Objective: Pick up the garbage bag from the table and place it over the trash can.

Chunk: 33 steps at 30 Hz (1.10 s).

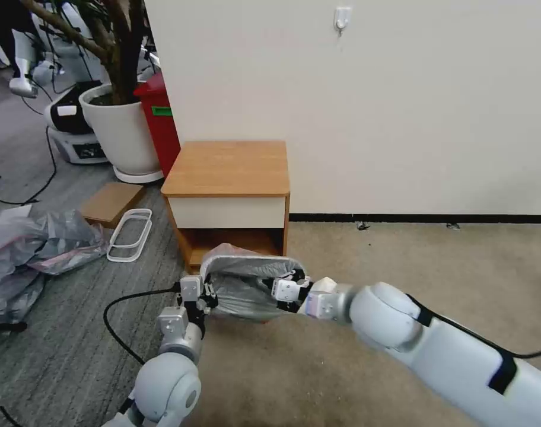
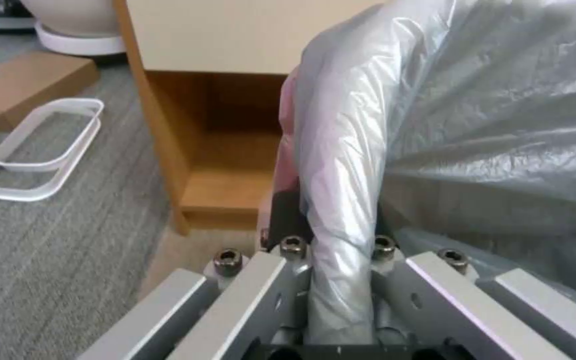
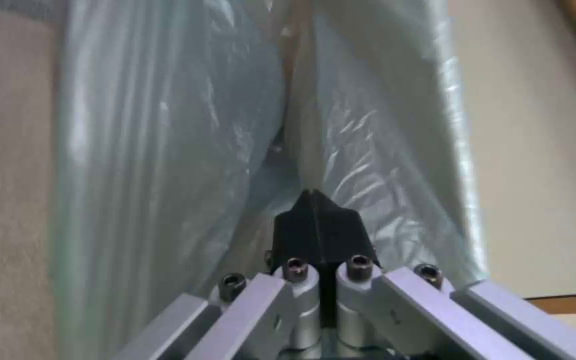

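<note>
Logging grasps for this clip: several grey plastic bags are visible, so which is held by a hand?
The garbage bag before the table, held by the left hand only. The heap of bags lies untouched on the floor.

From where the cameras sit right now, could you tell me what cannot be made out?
- Trash can: the garbage bag, held by the left gripper, hides it in the head view.
- Left fingertips: bunched plastic covers them in the left wrist view.
- Table shelf: its back is in shadow.
</note>
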### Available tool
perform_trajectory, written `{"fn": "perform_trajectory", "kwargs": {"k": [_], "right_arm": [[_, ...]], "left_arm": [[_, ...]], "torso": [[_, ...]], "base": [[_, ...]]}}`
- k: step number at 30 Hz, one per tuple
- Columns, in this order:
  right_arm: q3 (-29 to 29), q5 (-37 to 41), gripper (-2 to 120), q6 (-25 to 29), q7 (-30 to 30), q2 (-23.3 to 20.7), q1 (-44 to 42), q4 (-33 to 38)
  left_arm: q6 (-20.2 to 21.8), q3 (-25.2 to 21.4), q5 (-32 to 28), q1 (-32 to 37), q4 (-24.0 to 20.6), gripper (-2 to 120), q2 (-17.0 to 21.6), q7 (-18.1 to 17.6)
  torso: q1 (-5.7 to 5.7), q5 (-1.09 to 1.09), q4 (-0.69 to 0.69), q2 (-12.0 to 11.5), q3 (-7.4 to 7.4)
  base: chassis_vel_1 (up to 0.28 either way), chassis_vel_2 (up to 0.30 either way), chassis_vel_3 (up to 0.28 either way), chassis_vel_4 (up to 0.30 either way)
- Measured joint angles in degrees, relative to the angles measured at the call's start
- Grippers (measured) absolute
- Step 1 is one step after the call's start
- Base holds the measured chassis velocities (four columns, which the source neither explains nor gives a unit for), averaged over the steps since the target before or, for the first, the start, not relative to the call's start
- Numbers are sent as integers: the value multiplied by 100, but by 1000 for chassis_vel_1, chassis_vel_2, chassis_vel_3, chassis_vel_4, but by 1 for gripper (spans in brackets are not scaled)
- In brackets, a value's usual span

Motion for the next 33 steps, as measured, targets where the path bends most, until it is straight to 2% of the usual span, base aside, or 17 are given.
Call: {"fn": "perform_trajectory", "kwargs": {"k": [12, 16, 33], "right_arm": [[-543, -335, 0, -415, -240, 515, 429, -550], [-707, -548, 0, -430, -270, 696, 620, -982], [-773, -921, 0, -488, -325, 1247, 631, -2036]], "left_arm": [[-8, 202, 152, -70, 112, 2, -111, 40], [-14, 292, 172, -94, 134, 2, -157, 47], [-20, 503, 177, -207, 234, 2, -261, 48]], "torso": [[0, -1, -1, 0, 0], [0, 0, 0, 0, 0], [0, 0, 0, 0, 0]], "base": [[0, 0, 0, 0], [0, 0, 0, 0], [0, 0, 0, 0]]}}
